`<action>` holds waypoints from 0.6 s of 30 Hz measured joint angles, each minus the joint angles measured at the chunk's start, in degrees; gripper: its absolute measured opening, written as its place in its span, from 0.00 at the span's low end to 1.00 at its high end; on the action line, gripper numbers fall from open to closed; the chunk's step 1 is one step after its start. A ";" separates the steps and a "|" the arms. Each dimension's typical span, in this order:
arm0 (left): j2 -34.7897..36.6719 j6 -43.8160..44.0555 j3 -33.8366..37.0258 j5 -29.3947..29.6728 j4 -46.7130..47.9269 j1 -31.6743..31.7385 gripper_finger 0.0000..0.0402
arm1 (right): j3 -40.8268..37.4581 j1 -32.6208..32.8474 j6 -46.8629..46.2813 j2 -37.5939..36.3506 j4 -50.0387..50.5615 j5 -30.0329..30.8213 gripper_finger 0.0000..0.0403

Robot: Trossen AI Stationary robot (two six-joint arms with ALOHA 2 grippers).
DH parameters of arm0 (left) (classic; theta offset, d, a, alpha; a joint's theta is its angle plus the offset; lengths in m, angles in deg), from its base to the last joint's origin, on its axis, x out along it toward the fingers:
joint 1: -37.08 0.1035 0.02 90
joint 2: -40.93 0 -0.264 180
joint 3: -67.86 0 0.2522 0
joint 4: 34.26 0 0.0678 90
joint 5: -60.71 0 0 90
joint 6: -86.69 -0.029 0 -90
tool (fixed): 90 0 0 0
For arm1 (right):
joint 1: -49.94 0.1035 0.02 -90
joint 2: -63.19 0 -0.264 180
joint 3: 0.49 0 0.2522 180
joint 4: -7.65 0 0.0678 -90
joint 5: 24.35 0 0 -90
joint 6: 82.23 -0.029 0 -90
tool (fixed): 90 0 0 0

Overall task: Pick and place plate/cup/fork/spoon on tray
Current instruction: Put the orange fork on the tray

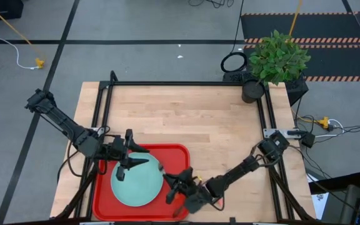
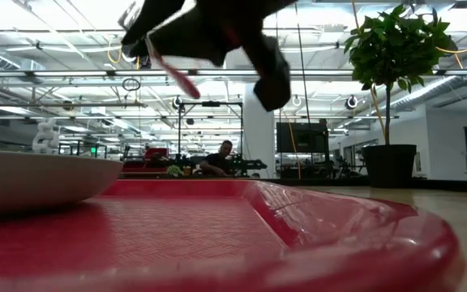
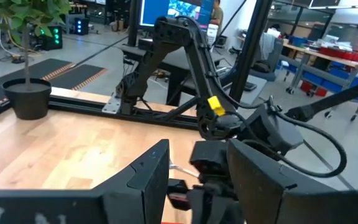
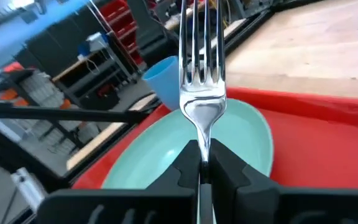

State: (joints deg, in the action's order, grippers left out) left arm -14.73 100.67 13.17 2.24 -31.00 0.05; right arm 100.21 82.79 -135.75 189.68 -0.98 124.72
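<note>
The red tray (image 1: 179, 156) lies at the table's near edge, left of centre. The teal plate (image 1: 139, 187) rests flat on it and also shows in the right wrist view (image 4: 241, 143). My left gripper (image 1: 144, 157) is open and empty above the plate's far part. My right gripper (image 1: 174, 187) is shut on the fork (image 4: 201, 81) over the plate's right edge. The blue cup (image 4: 165, 76) stands upright beyond the plate and shows only in the right wrist view. The spoon lies on the table right of the tray, partly hidden by my right arm. My right gripper pinches the fork's metal neck (image 4: 202, 140), just behind the tines, between its two fingers. The fingers come from the table's right side and the fork lies along them, tines pointing ahead toward the plate. The fork is lifted clear. Its red handle (image 2: 173, 73) sticks out behind.
A potted plant (image 1: 274, 59) stands at the table's far right corner. A black frame rail (image 1: 186, 83) runs around the table. Bare wood (image 1: 192, 119) lies beyond the tray. A person (image 2: 221, 158) sits far back in the room.
</note>
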 joint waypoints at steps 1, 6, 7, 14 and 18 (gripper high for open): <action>0.00 -0.02 0.00 0.02 0.10 0.00 0.41 | 0.00 -0.65 -0.19 0.00 0.75 -0.80 0.01; 0.00 0.10 0.00 0.02 0.66 -0.02 0.41 | -0.04 -2.27 -4.88 0.00 7.82 -2.21 0.01; 0.00 0.23 0.00 0.02 0.89 -0.02 0.41 | -0.04 -2.26 -5.78 0.00 8.94 -2.08 0.01; -0.02 1.93 0.00 0.04 1.96 -0.02 0.41 | -0.04 -2.02 -10.78 0.00 13.45 -0.80 0.01; -0.02 2.95 0.00 0.07 1.99 -0.24 0.41 | -0.58 -1.86 -14.49 0.00 15.56 -0.84 0.01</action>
State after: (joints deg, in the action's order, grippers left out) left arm -14.75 103.62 13.17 2.30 -29.01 -0.19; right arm 99.63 80.93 -150.23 189.68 14.58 123.89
